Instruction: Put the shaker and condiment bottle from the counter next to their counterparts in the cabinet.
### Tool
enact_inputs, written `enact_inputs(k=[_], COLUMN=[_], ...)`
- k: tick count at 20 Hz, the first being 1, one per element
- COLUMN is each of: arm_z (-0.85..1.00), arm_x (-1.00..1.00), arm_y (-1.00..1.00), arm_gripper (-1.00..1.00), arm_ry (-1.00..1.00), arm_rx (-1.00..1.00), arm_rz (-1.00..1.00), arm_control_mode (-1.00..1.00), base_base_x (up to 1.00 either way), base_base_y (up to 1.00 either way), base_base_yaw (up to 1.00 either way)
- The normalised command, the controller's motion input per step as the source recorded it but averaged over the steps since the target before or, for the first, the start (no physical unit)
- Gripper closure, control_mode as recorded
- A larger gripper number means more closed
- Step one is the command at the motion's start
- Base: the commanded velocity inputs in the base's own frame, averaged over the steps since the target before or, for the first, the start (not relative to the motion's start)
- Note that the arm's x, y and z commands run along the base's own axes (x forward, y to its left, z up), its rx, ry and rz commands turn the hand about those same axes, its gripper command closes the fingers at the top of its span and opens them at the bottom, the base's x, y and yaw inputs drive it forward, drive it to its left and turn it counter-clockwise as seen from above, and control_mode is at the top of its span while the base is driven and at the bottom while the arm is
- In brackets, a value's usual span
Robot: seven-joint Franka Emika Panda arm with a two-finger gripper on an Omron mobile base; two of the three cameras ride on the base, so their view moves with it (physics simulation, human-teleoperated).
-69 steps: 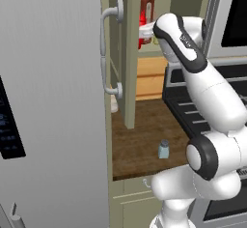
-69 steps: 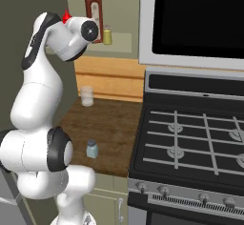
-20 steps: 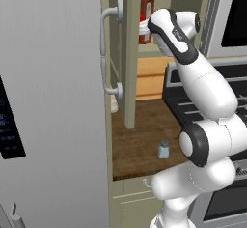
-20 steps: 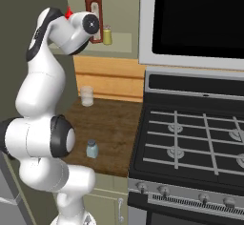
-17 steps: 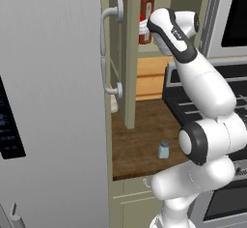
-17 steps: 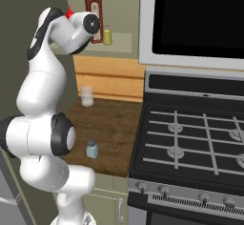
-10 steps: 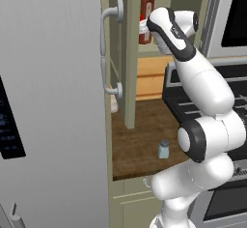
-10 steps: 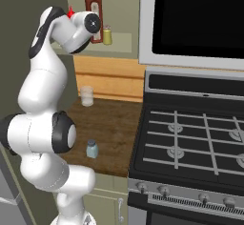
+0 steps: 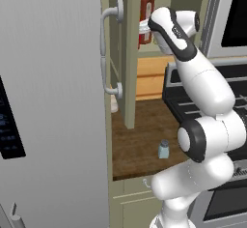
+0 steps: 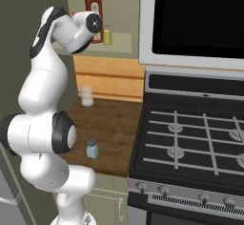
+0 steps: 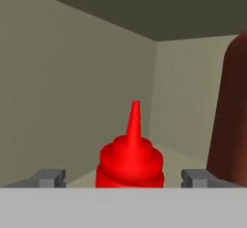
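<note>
The condiment bottle (image 11: 130,162) stands inside the cabinet (image 11: 72,87), untouched between the wide-open fingers (image 11: 48,178).

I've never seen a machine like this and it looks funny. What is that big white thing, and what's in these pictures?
It's a robot arm in a pretend, computer-drawn kitchen. Two pictures come from cameras behind the arm, one on each side. The third comes from a camera on its hand. The gripper is reaching into the cabinet. Its two fingers are spread apart on either side of a little red bottle, which stands on the shelf, not squeezed. Beside it stands a tall dark red bottle, and a yellow shaker is on the same shelf. Down on the counter wait a small blue-grey shaker and a glass.
</note>
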Motion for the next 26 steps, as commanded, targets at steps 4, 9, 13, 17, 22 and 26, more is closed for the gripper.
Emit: enact_inputs(k=[4, 9, 13, 17, 22, 26], arm_z=[0.0, 0.04, 0.05, 0.0, -0.12, -0.34], arm_x=[0.0, -0.54, -0.94, -1.0, -1.0, -1.0], arm_y=[-0.04, -0.12, -0.25, -0.22, -0.23, -0.29], arm_gripper=[-1.0, -1.0, -1.0, -1.0, -1.0, -1.0], arm_ry=[0.0, 0.0, 0.0, 0.0, 0.0, 0.0], arm_rx=[0.0, 0.03, 0.04, 0.04, 0.01, 0.0], arm_rz=[0.0, 0.0, 0.0, 0.0, -0.01, -0.02], arm_control_mode=[-1.0, -1.0, -1.0, -1.0, -1.0, -1.0], base_base_x=[0.0, 0.0, 0.0, 0.0, 0.0, 0.0], base_base_y=[0.0, 0.0, 0.0, 0.0, 0.0, 0.0], base_base_yaw=[0.0, 0.0, 0.0, 0.0, 0.0, 0.0])
